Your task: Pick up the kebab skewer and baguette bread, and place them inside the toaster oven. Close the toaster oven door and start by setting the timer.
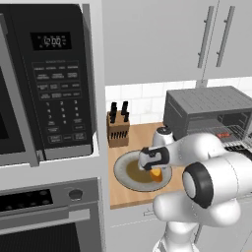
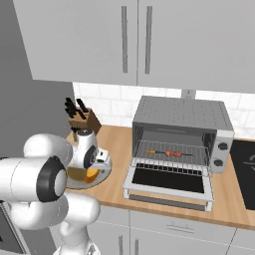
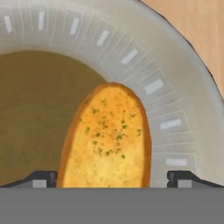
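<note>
Now the hand (image 3: 112, 178) hangs wide open astride the baguette bread (image 3: 107, 138), at the plate's (image 3: 175, 94) five o'clock; I would lower squarely, then close across its narrow sides.

baguette bread (image 3: 107, 138) on plate (image 3: 175, 87), kebab skewer (image 2: 169, 153) in toaster oven (image 2: 182, 119)

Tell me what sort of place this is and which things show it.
A home kitchen, rendered in simulation. A toaster oven stands open on a wooden counter, a knife block sits against the tiled wall, and a black microwave is mounted above a built-in oven.
</note>
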Robot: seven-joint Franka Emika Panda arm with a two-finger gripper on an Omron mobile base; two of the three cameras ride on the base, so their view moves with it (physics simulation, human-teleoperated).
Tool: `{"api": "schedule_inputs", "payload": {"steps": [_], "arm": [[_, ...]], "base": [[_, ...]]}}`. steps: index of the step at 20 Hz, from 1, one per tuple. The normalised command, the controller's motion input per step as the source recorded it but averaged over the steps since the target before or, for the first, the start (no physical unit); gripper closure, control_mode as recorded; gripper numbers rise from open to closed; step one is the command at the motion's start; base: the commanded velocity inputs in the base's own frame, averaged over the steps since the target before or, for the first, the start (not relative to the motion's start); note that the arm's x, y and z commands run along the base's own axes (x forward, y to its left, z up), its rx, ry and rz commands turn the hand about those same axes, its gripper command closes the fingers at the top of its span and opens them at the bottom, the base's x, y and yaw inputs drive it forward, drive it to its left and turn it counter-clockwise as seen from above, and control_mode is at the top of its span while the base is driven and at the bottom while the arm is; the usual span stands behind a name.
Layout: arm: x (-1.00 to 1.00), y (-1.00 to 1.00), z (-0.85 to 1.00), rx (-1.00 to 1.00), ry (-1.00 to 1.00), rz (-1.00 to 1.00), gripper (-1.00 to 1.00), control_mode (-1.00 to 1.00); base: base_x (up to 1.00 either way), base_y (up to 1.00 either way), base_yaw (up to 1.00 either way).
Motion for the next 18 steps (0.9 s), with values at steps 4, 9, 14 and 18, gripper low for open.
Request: {"api": "schedule_inputs", "payload": {"steps": [4, 9, 14, 18], "arm": [[0.02, 0.02, -0.19, 0.0, 0.0, 0.0, -1.0, -1.0], [0.0, 0.01, -0.16, 0.0, 0.0, 0.0, 1.0, -1.0], [0.0, 0.0, -0.08, 0.0, 0.0, 0.0, 1.0, -1.0], [0.0, 0.0, -0.23, 0.0, 0.0, 0.0, 1.0, -1.0]], "base": [[0.0, 0.0, 0.0], [0.0, 0.0, 0.0], [0.0, 0.0, 0.0], [0.0, 0.0, 0.0]]}}
